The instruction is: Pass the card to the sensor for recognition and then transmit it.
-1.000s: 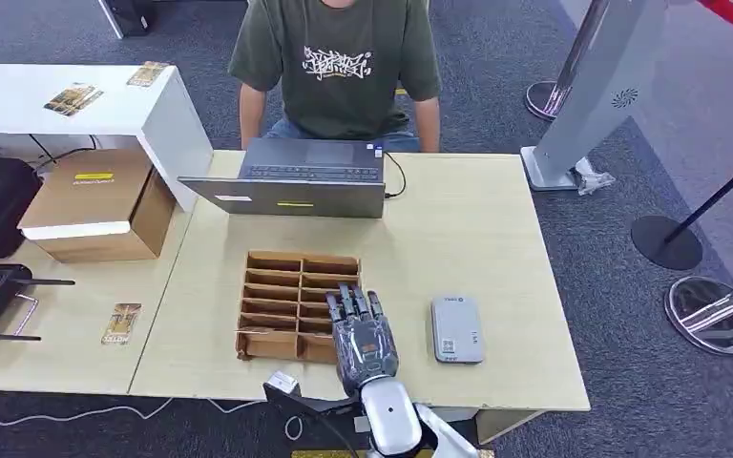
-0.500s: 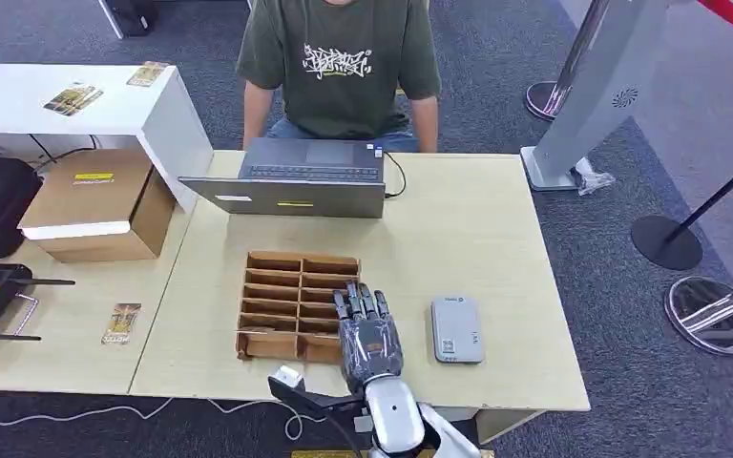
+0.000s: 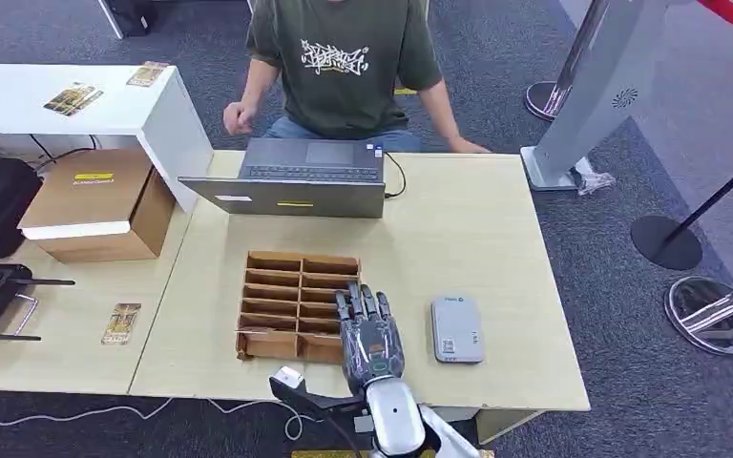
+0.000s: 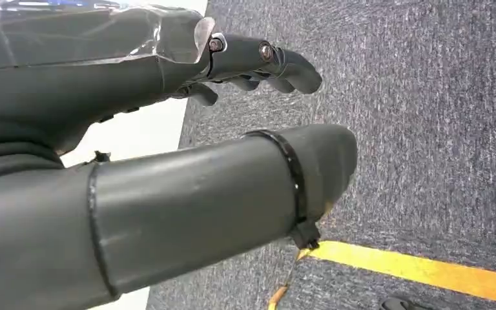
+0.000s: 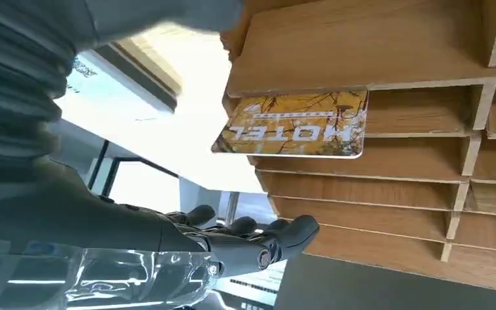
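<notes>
Reach step: right hand (image 3: pixel 370 336), fingers spread and empty, hovers at lower centre over the slotted box (image 3: pixel 286 286). Card (image 5: pixel 297 129) sits in a slot. Left hand (image 4: pixel 168 148) hangs empty. Next: pinch card, carry to reader (image 3: pixel 456 329).

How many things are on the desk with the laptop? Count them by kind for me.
Laptop: 1
Wooden slotted tray: 1
Grey card reader: 1
Hotel card, lying in a tray slot: 1
Total: 4

An office: grey carpet (image 3: pixel 534 86), a desk (image 3: pixel 458 229), an open laptop (image 3: pixel 296 181)
</notes>
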You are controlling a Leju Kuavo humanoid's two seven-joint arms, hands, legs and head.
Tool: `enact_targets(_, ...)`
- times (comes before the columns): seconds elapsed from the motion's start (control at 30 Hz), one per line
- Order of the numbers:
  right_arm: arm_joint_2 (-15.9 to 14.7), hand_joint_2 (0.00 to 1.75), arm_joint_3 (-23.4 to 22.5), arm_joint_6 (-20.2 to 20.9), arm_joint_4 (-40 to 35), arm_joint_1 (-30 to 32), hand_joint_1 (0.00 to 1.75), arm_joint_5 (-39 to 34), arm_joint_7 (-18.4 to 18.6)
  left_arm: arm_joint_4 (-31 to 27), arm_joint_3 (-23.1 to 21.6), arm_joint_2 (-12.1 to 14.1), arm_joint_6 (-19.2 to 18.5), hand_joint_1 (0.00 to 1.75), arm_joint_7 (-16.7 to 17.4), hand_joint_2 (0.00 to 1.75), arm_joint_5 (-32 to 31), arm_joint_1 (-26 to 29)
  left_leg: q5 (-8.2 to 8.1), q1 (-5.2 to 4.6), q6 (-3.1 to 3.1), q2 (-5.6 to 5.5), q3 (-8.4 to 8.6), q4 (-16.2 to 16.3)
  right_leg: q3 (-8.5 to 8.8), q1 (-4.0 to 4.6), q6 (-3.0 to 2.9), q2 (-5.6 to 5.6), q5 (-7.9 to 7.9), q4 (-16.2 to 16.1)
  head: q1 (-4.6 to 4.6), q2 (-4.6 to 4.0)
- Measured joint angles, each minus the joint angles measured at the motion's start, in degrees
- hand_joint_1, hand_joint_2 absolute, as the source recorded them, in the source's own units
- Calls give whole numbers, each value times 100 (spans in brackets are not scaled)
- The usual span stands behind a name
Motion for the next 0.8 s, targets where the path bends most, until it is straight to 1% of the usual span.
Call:
enact_targets(0.17, 0, 175, -4, -13, -28, 7, 175, 24, 17, 0, 0, 0, 0, 0, 0, 0, -33, 0, 0, 0, 0, 0, 0, 0, 0, 0, 0, 0, 0, 0, -2, 0)
enact_targets(0.2, 0, 175, -4, -15, -28, 7, 171, 28, 17, 0, 0, 0, 0, 0, 0, 0, -35, 0, 0, 0, 0, 0, 0, 0, 0, 0, 0, 0, 0, 0, -2, 0)
enact_targets(0.3, 0, 175, -4, -15, -28, 6, 171, 28, 17, 0, 0, 0, 0, 0, 0, 0, -37, -1, 0, 0, 0, 0, 1, 0, 0, 0, 0, 0, 0, 0, -2, 0)
enact_targets(0.33, 0, 175, -4, -20, -30, 5, 175, 33, 17, 0, 0, 0, 0, 0, 0, 0, -39, 0, 0, 0, 0, 0, 1, 0, 0, 0, 0, 0, 0, 0, -2, 0)
enact_targets(0.8, -2, 175, -57, -22, -107, 0, 173, 68, 35, -15, 4, -2, -22, 0, 0, 0, -100, 0, 0, 0, 0, 0, 3, 0, 2, 0, 0, 1, 0, 0, -2, 0)
